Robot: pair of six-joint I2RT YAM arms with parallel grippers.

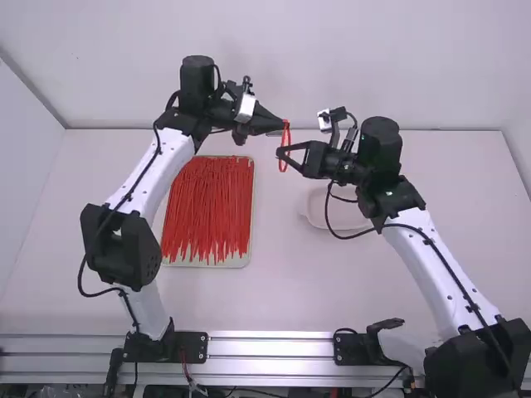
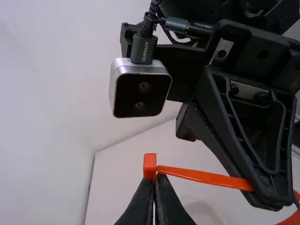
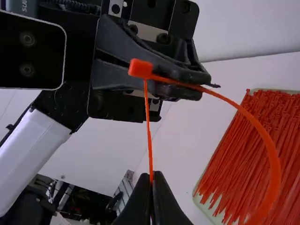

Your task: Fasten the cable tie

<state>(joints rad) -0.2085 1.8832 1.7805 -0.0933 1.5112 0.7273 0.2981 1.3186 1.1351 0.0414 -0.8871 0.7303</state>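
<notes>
Looking down from the high view, you see both arms lifted over the white desk [image 1: 274, 282], their hands meeting in the air above its far middle. The left hand [image 1: 274, 124] points toward the right arm, and the right hand [image 1: 284, 154] sits just beside it, slightly nearer the camera.

The thin red-orange plastic cable tie [image 3: 148, 131] hangs between them, clear of the desk. In the left wrist view, your left hand's fingers are pressed together on the strap right next to the tie's square head. From there the strap runs across to the black body of the right hand.

In the right wrist view, your right hand is narrow too, with its fingertips pinched on a straight run of strap that leads to the head at the left hand. A second length of the tie leaves the left hand's fingers and bends away in a wide curve, forming a loop. You cannot tell whether the tail has passed through the head.

On the desk beneath the left arm lies a flat pale rectangular tray [image 1: 207, 264] carrying a dense bundle of loose red cable ties [image 1: 207, 207]. A shallow white dish [image 1: 314, 217] rests on the desk under the right arm, near the tray but apart from it.
</notes>
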